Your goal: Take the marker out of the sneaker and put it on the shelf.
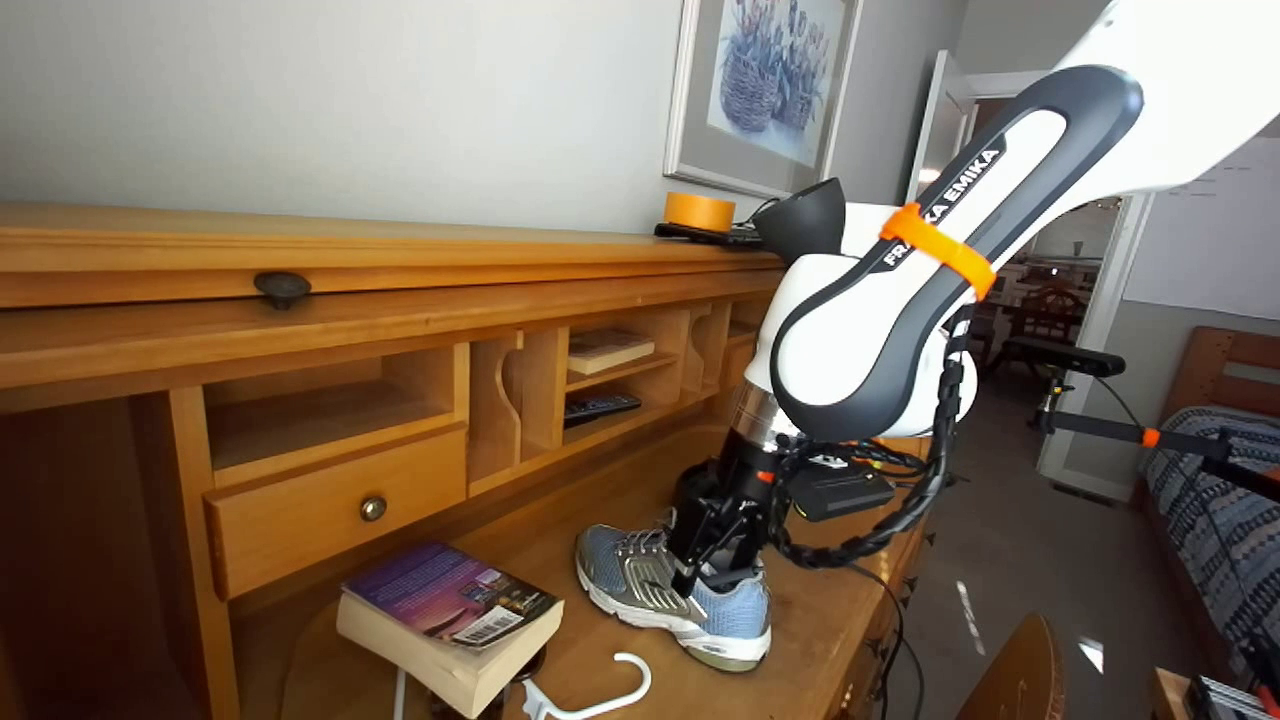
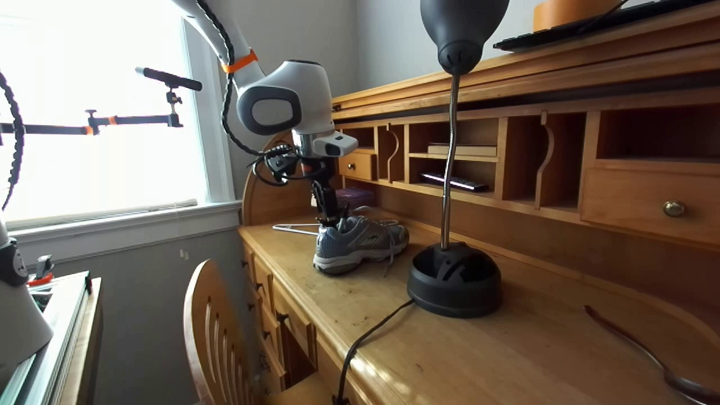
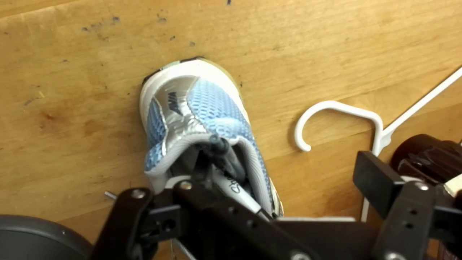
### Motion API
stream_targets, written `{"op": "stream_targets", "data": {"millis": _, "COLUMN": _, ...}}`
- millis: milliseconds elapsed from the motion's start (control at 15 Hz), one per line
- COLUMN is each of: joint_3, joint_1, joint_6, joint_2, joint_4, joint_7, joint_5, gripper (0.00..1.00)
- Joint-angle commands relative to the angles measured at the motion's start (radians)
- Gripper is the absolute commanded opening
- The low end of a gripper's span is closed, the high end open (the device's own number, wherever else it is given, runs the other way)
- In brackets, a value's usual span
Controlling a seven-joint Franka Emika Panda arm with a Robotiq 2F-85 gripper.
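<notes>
The grey and blue sneaker point(image 1: 640, 585) stands on the desk, also in an exterior view point(image 2: 365, 242) and the wrist view point(image 3: 220, 103). In the wrist view the white marker point(image 3: 236, 191) with black lettering lies in its opening, partly hidden by a finger. My gripper point(image 3: 288, 177) is open and low over the shoe; one finger is in the opening beside the marker, the other outside past the shoe's side wall. The gripper shows in both exterior views point(image 1: 710, 580) point(image 2: 333, 219). The desk's shelf point(image 1: 625, 372) is behind, also in an exterior view point(image 2: 472, 158).
A thick purple book point(image 1: 450, 600) lies tilted near the shoe's toe, with a white hanger point(image 1: 600, 705) beside it. A black lamp point(image 2: 455, 281) stands near the shoe. A book and a remote occupy the shelf compartments. A spoon point(image 2: 630, 343) lies on the desk.
</notes>
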Motion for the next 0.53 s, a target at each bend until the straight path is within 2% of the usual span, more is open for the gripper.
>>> {"op": "stream_targets", "data": {"millis": 0, "joint_3": 0.032, "joint_1": -0.027, "joint_6": 0.043, "joint_2": 0.017, "joint_4": 0.015, "joint_7": -0.006, "joint_5": 0.050, "gripper": 1.00}}
{"op": "stream_targets", "data": {"millis": 467, "joint_3": 0.069, "joint_1": -0.049, "joint_6": 0.113, "joint_2": 0.022, "joint_4": 0.025, "joint_7": -0.029, "joint_5": 0.150, "gripper": 1.00}}
